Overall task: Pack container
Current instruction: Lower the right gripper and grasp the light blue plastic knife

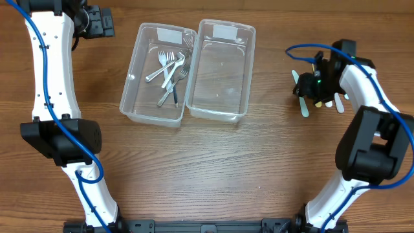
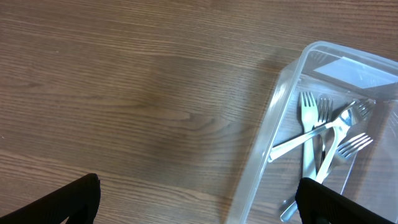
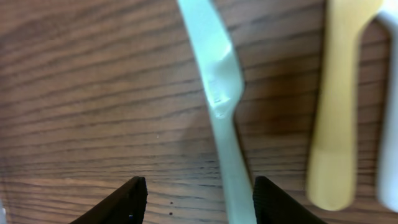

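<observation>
On a wooden table [image 1: 226, 168], a clear left container [image 1: 132, 90] with metal forks [image 1: 169, 70] piled in it is set just beside a clear right container [image 1: 220, 77]. The left gripper [image 2: 198, 183] is spread wide, holding nothing, near the left container's corner. Far right, a pale green knife [image 3: 214, 74] is straddled, not yet clamped, by the parted right gripper [image 3: 199, 182]; a yellow utensil [image 3: 342, 93] lies beside it.

No legible text, brand, number or sign in any view. The left container [image 1: 143, 103] has a pale rectangular left label [image 1: 167, 33] at its far end; the right container [image 1: 220, 81] has a matching right label [image 1: 224, 30]. Both look blank from overhead. In the left wrist view the left label is whitish, with no print discernible.
</observation>
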Controlling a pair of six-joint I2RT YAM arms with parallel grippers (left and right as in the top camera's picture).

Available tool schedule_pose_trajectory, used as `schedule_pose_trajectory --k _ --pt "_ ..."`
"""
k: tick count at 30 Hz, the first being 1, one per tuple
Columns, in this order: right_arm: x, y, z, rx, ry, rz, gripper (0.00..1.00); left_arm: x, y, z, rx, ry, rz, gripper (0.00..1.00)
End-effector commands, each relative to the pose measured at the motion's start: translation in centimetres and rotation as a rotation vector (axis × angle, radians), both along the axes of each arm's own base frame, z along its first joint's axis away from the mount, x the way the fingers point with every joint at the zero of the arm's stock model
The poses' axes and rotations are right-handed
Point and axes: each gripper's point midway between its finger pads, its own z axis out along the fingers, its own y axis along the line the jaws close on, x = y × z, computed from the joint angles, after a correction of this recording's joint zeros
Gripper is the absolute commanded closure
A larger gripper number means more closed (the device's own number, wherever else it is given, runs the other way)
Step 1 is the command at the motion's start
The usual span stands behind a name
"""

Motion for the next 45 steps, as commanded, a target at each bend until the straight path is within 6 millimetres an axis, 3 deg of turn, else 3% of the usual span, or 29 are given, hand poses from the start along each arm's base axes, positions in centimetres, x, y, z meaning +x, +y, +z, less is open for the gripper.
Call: schedule_pose_trajectory --k 1,7,22,29,38,45 --pt "-0.8 -0.5 -1.0 -0.092 0.058 0.011 0.44 0.1 0.5 0.3 -0.003 -0.014 0.030 0.00" --pt "-2.3 -1.8 -1.2 -0.152 0.123 0.001 0.43 0.1 0.5 0.3 -0.002 -0.014 0.031 0.00" --pt "-2.6 -1.7 -2.5 -0.145 0.155 0.003 0.47 0.1 0.5 0.3 -0.003 -0.014 0.030 0.00" --pt "-4.1 -1.4 -4.1 -0.138 0.192 0.004 0.48 0.1 0.5 0.3 -0.003 -0.014 0.030 0.00" --pt "-5.2 -1.4 -5.1 -0.142 0.219 -0.020 0.64 0.1 0.5 0.3 -0.003 -0.014 0.030 0.00" --pt "-5.4 -1.5 -5.1 -0.151 0.225 -0.015 0.82 0.1 0.5 0.3 -0.002 -0.014 0.031 0.00"
